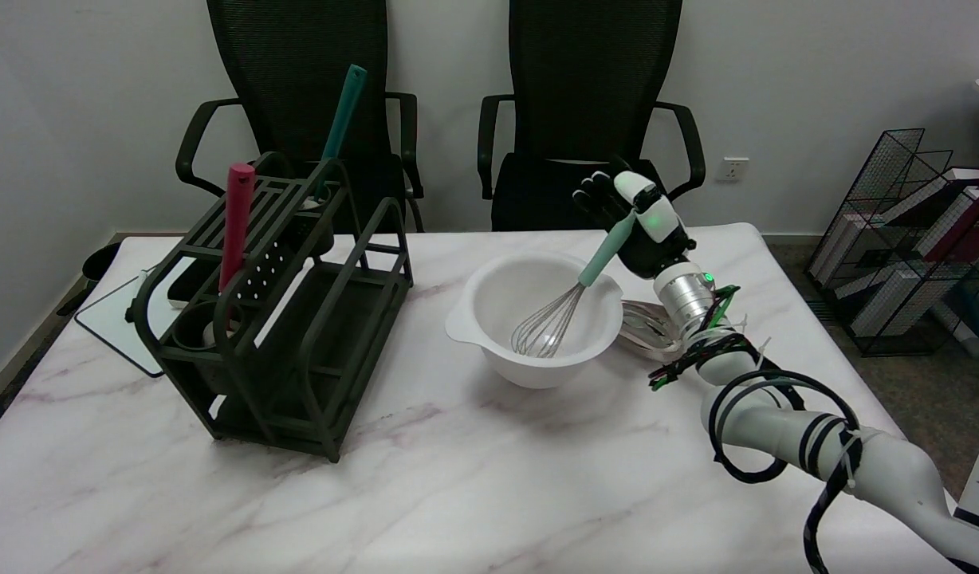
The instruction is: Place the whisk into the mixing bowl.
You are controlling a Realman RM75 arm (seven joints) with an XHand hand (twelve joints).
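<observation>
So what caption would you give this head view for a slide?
Right hand lets go of the whisk's mint handle, wire end resting inside the white mixing bowl on the marble table.

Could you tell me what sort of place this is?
Probably an office or lab room rather than a kitchen: two black office chairs behind the marble-patterned table, and a wire rack of binders on the floor.

The whisk handle's top end leans against the open right hand. Below the hand, its arm runs off the lower right edge.
</observation>
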